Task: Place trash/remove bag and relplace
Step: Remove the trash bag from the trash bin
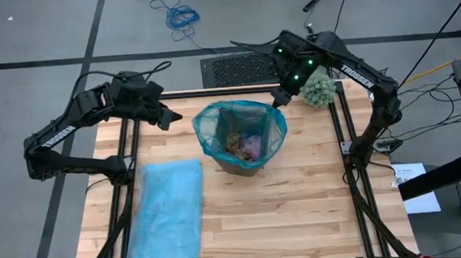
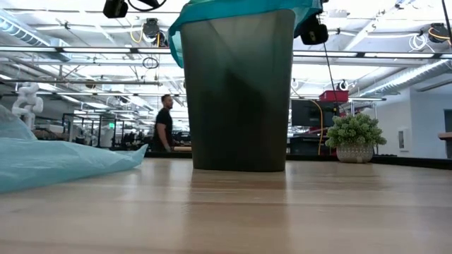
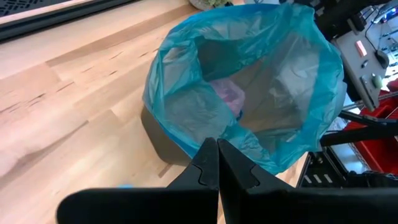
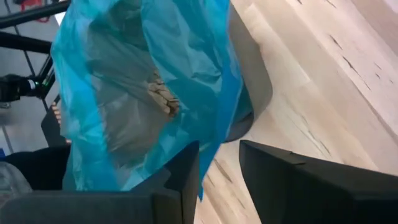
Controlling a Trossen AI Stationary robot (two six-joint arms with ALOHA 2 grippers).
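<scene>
High view: bin (image 1: 225, 163) mid-table, blue bag (image 1: 242, 120) lining it, trash (image 1: 242, 145) inside. Right gripper (image 1: 280, 99) at bin's far-right rim, fingers narrowly apart, holding nothing. Left gripper (image 1: 169, 119) left of bin, fingers closed, empty. Spare bag (image 1: 167, 215) lies flat near-left of bin.

A dark bin (image 2: 239, 92) with a blue liner (image 2: 212, 13) stands on the surface (image 2: 282, 212); a spare bag (image 2: 56, 161) lies left; a potted plant (image 2: 355, 137) right.

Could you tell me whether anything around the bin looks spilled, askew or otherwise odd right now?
Nothing looks spilled. The trash sits inside the blue liner bag of the upright bin. The spare blue bag lies flat on the table. The right gripper is open at the liner's rim; the left gripper is shut beside the bin.
</scene>
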